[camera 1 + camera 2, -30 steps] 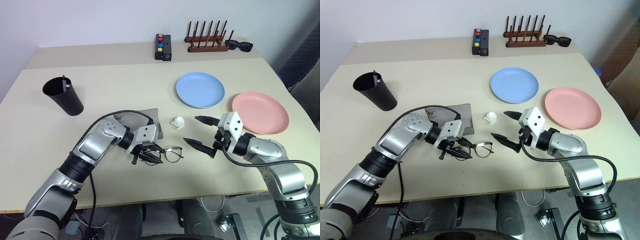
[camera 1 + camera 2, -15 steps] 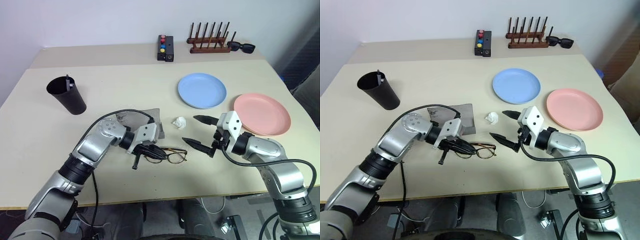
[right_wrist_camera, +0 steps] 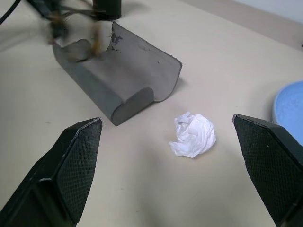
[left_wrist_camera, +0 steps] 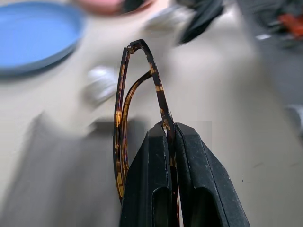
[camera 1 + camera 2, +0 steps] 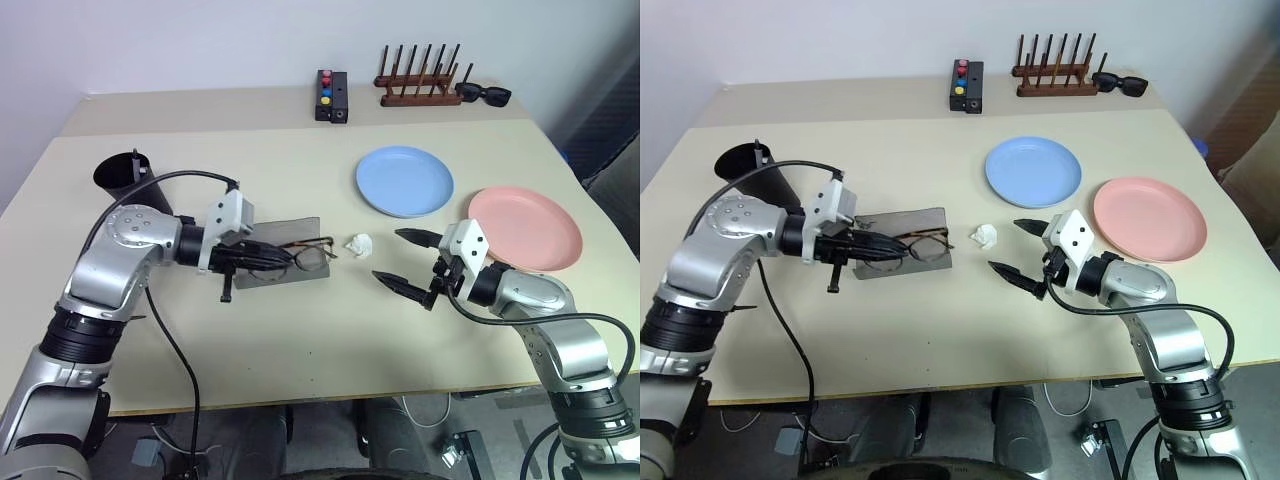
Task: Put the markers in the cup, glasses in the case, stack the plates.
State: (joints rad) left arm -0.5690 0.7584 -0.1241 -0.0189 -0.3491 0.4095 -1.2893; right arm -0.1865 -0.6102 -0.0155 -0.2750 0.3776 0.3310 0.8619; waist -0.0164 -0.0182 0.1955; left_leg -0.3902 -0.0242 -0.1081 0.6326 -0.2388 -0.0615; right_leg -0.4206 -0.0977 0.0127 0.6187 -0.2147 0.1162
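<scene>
We have the glasses [image 5: 300, 257] pinched in our left gripper [image 5: 262, 257], fingers pressed together on the front frame, lenses hanging just past the fingertips over the open grey case [image 5: 285, 266]. Our right gripper [image 5: 408, 262] is spread wide, with the crumpled tissue [image 5: 358, 244] just ahead of it and the case beyond

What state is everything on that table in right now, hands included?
Left hand: shut on the glasses.
Glasses: folded, held over the case.
Case: open, lying on the table.
Right hand: open, holding nothing.
Cup: upright, a marker inside.
Blue plate and pink plate: side by side, unstacked.
Tissue: crumpled.
Sunglasses: unfolded, beside the rack.
</scene>
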